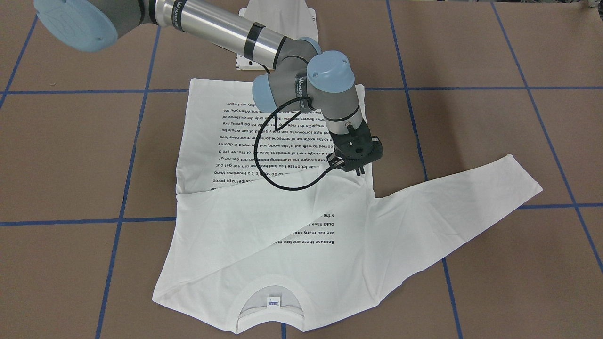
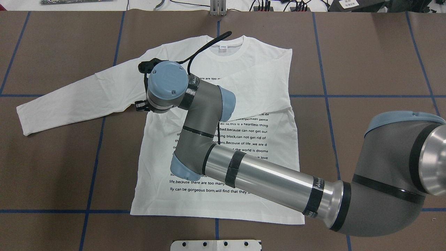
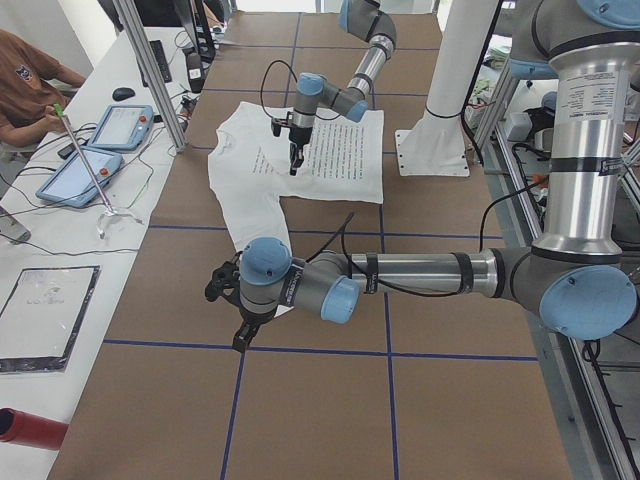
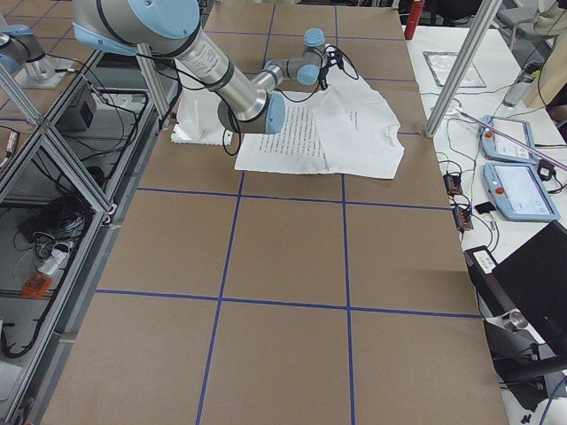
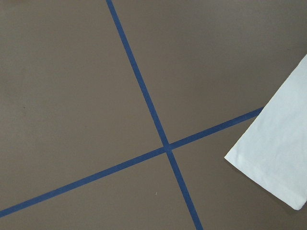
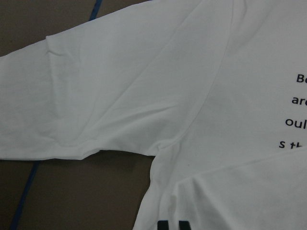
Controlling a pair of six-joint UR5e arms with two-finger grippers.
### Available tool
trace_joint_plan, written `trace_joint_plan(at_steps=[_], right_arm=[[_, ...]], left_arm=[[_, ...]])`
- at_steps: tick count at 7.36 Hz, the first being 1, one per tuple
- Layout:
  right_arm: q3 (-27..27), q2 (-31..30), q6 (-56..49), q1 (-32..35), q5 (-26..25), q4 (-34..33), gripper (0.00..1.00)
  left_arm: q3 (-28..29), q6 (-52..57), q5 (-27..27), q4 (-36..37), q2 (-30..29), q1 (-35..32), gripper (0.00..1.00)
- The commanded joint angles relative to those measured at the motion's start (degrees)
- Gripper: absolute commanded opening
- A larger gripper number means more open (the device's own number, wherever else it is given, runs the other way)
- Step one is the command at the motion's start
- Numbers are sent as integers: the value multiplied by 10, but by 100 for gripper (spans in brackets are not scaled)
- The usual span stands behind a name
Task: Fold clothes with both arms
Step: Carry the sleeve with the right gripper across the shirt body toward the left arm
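Legibly on T-shirt (image 2: 264, 80), "heartless thing"; right gripper (image 1: 359, 170) tips together; left gripper (image 3: 243, 340), state indiscernible

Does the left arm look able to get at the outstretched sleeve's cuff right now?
Probably yes. The cuff lies flat and uncovered on the table, near the left gripper. The right gripper is away at the armpit.
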Motion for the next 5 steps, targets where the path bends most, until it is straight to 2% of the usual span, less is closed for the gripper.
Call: trace_joint_plan(at_steps=[1, 3, 4, 5], right_arm=[[3, 0, 5, -5, -7, 1, 99], [10, -3, 15, -3, -8, -4, 99], [38, -11, 24, 7, -4, -41, 99], [97, -34, 16, 25, 8, -126, 99]], left_arm=[[0, -1, 0, -1, 0, 0, 100], [-1, -3, 1, -1, -2, 0, 100], [-6, -64, 2, -10, -4, 3, 100], [-4, -139, 5, -71, -1, 17, 100]])
